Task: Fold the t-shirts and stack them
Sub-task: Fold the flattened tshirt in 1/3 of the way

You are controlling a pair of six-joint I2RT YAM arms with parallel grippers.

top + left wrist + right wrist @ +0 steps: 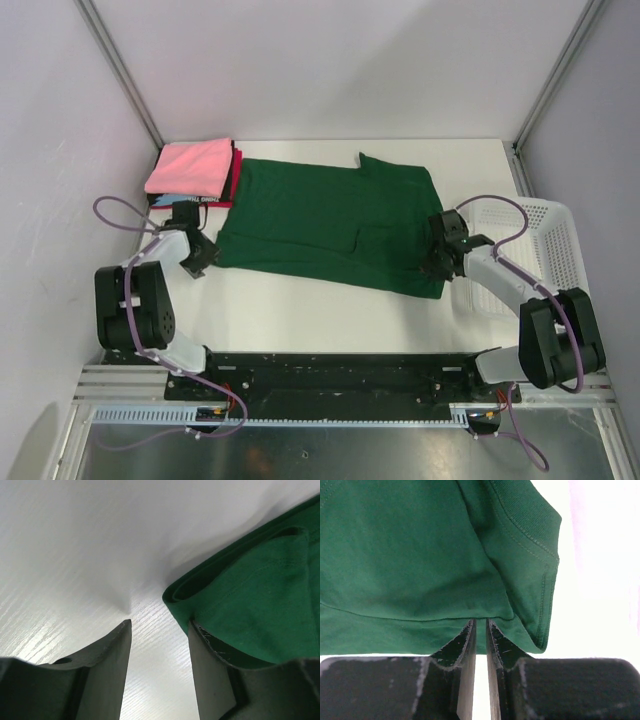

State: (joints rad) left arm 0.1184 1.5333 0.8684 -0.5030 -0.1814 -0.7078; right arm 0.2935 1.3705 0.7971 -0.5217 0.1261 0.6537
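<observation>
The large dark green t-shirt (330, 220) lies partly folded across the middle of the table. My left gripper (200, 258) is open at the shirt's near left corner. In the left wrist view (160, 625) bare table shows between the jaws, and the folded green edge (250, 605) lies over the outer side of the right finger. My right gripper (437, 265) is shut and empty above the shirt's near right hem, where cloth (420, 555) lies flat beneath the jaws (480, 622). The folded stack, pink on top (190, 167), sits at the far left.
A white mesh basket (545, 250) stands at the right edge of the table, beside the right arm. Grey walls close in the back and both sides. Red, black and light blue edges show under the pink shirt.
</observation>
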